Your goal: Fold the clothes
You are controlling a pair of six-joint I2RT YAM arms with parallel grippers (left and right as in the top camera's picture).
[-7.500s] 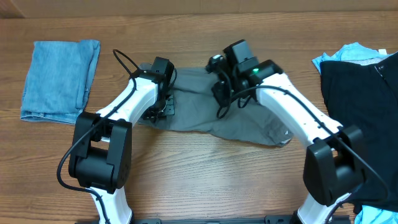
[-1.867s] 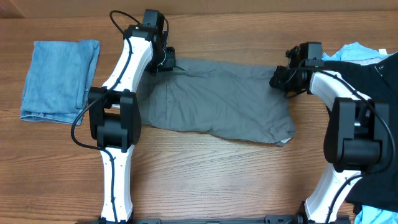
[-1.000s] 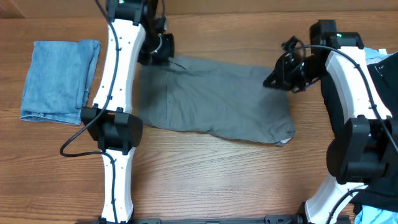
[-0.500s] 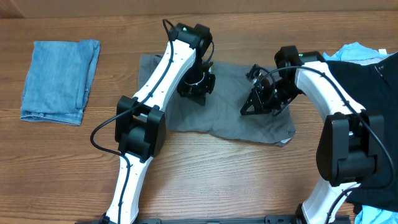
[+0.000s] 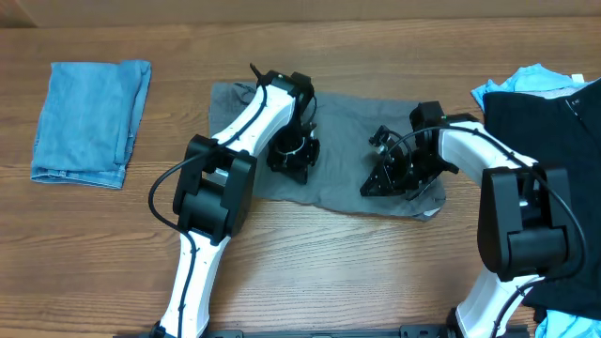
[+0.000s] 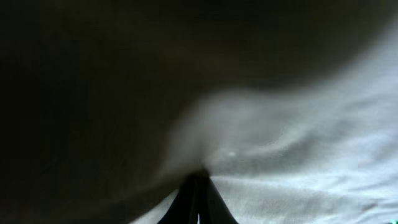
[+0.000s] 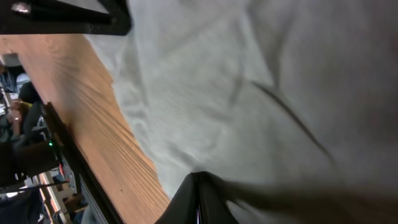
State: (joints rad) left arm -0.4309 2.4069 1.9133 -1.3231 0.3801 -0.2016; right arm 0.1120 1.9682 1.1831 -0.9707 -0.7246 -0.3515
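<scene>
Pinched shut, holding nothing, the left gripper (image 5: 289, 158) and right gripper (image 5: 383, 178) hold the grey shorts (image 5: 343, 117) mid-table (image 5: 310, 263); either thin pinch slipping would skew the fold.

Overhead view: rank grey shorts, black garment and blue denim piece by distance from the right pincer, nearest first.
1. grey shorts: centre of the table, directly under the right pincer.
2. black garment: at the right edge.
3. blue denim piece: far left.
</scene>
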